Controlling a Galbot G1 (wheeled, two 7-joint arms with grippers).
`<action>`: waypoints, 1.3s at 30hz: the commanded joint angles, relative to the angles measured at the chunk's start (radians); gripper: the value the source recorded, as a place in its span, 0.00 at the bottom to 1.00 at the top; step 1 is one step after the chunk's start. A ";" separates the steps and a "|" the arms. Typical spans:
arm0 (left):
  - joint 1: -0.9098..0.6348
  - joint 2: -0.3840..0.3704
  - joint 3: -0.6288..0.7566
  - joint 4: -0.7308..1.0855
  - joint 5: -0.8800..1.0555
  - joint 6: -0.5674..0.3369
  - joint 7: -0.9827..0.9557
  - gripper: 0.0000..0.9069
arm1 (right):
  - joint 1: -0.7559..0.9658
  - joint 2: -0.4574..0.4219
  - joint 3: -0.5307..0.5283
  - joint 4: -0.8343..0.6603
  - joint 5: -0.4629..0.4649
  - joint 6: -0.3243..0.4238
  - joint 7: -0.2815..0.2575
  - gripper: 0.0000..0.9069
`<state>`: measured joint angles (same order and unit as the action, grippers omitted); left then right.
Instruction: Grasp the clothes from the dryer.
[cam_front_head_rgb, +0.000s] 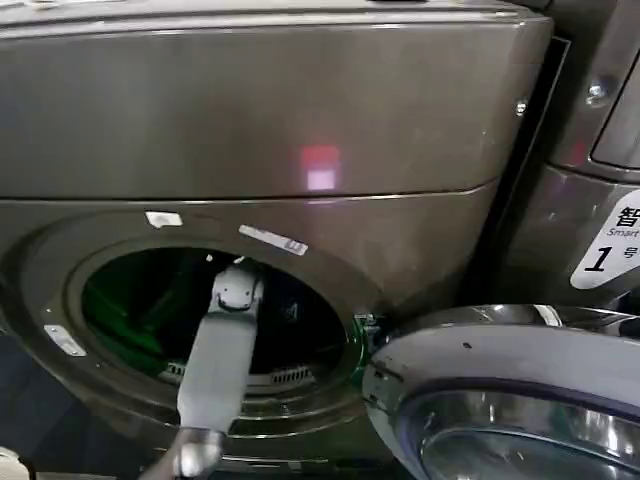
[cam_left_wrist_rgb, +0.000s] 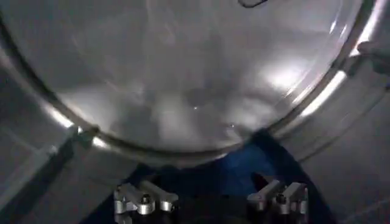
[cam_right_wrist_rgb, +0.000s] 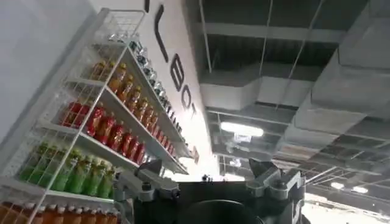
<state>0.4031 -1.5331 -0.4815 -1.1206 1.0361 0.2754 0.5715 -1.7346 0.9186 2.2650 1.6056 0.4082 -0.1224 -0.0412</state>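
The dryer (cam_front_head_rgb: 250, 120) is a bronze-grey front-loader with a small red light (cam_front_head_rgb: 320, 165), and its round porthole (cam_front_head_rgb: 215, 320) stands open. My left arm (cam_front_head_rgb: 215, 370) reaches through the porthole into the drum. In the left wrist view, my left gripper (cam_left_wrist_rgb: 212, 198) is open low in the drum, facing the shiny back wall (cam_left_wrist_rgb: 183, 73). The clothes (cam_left_wrist_rgb: 244, 170), a dark navy-blue bundle, lie between and just ahead of its fingers (cam_left_wrist_rgb: 146, 201). My right gripper (cam_right_wrist_rgb: 210, 179) is open and empty, pointing up at a ceiling.
The dryer's grey-rimmed glass door (cam_front_head_rgb: 510, 400) hangs open at the lower right, close to the porthole. A panel with a white "1" sticker (cam_front_head_rgb: 608, 240) stands to the right. Green shows on the drum's left inside (cam_front_head_rgb: 125, 310). A shelf of bottles (cam_right_wrist_rgb: 91, 134) is beside the right gripper.
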 joint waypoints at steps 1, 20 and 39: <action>-0.075 0.010 -0.002 0.036 0.528 -0.369 0.461 1.00 | 0.001 -0.001 -0.001 -0.006 -0.001 0.003 -0.004 1.00; -0.210 0.031 0.006 0.190 0.400 -0.413 0.746 1.00 | 0.021 -0.011 -0.033 -0.022 -0.009 0.017 -0.004 1.00; -0.241 0.032 0.015 0.341 0.365 -0.329 0.716 1.00 | 0.015 -0.010 -0.042 -0.028 -0.014 0.022 -0.005 1.00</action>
<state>0.1720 -1.5059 -0.4708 -0.8433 1.4315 -0.0853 1.2832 -1.7189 0.9077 2.2231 1.5778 0.3951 -0.1006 -0.0468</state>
